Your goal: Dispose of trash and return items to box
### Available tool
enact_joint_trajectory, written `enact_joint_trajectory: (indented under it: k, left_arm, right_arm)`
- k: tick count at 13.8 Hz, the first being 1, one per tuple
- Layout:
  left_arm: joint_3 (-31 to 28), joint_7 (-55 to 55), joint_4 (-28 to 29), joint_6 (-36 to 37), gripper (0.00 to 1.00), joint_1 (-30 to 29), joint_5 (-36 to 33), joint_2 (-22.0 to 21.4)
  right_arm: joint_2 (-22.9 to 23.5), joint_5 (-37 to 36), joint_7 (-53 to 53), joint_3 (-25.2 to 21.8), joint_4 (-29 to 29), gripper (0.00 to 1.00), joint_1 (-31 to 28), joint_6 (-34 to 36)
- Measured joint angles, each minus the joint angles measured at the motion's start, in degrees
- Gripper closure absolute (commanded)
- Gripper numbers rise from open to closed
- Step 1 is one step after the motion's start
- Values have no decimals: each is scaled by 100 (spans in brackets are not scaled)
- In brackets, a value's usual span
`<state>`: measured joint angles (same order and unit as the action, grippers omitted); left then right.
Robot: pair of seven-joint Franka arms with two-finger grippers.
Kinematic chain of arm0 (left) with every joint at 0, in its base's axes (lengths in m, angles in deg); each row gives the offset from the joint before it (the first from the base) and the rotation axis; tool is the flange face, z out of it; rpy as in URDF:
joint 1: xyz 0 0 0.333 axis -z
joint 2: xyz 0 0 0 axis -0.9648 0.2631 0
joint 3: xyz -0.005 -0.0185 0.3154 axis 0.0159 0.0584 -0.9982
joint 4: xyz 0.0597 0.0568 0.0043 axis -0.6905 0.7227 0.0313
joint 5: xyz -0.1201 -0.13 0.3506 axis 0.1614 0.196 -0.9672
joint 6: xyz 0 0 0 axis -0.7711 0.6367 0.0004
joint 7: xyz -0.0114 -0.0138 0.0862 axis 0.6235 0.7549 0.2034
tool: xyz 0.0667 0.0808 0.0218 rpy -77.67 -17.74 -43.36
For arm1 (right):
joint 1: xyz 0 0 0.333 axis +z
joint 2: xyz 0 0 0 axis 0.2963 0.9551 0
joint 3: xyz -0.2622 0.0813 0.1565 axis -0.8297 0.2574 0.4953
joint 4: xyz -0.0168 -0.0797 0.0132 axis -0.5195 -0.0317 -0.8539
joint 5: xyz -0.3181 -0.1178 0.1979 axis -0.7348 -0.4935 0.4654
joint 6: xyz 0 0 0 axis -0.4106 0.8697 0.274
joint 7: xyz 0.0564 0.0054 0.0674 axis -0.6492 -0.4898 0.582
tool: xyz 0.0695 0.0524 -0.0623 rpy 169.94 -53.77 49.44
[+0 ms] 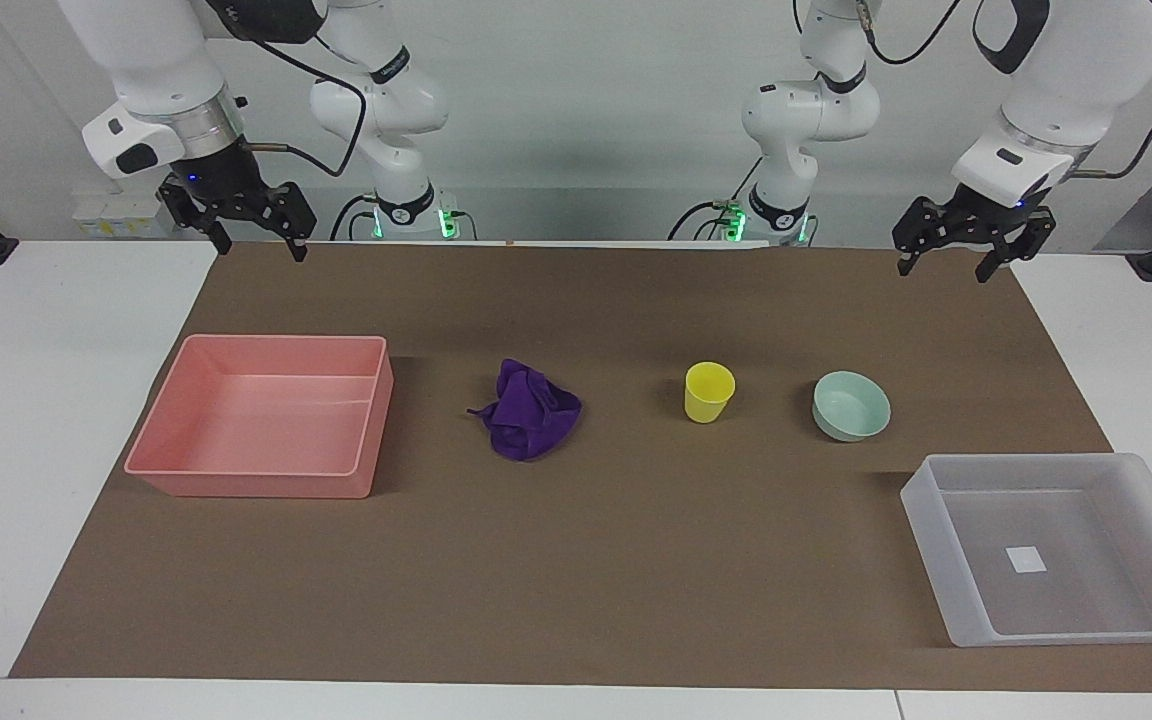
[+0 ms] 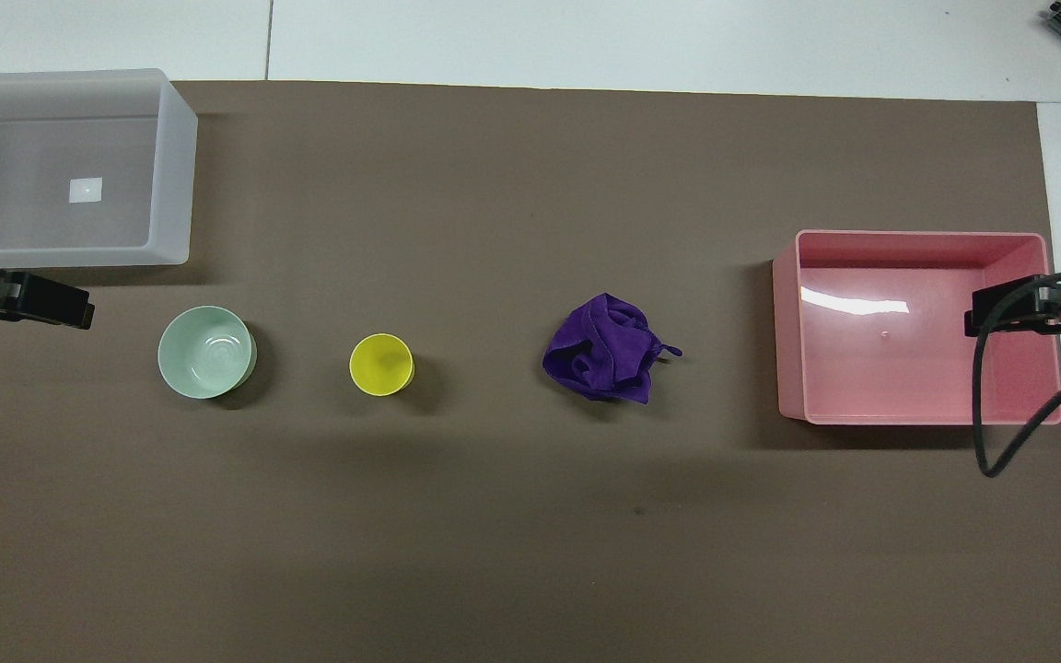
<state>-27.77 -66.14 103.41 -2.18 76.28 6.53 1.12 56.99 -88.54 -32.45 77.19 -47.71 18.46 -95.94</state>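
The trash, a bunched purple cloth, lies on the brown mat mid-table. Beside it, toward the left arm's end, the yellow cup stands upright, then the mint-green bowl. The clear box sits at the left arm's end, farther from the robots than the bowl, with only a white sticker on its floor. My right gripper hangs open above the mat's edge at the right arm's end. My left gripper hangs open above the mat's edge at the left arm's end. Neither holds anything.
A pink tray with nothing in it sits on the brown mat at the right arm's end, beside the cloth. White tabletop borders the mat on all sides but the robots'.
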Motion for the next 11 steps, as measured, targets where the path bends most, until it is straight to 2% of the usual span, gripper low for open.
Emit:
enact_joint_trajectory:
  k: [11]
  left_arm:
    - [-29,-1,7,-7,0,-73,0,-5]
  right_arm:
    - [-16,4,0,-34,-4,0,-19,0]
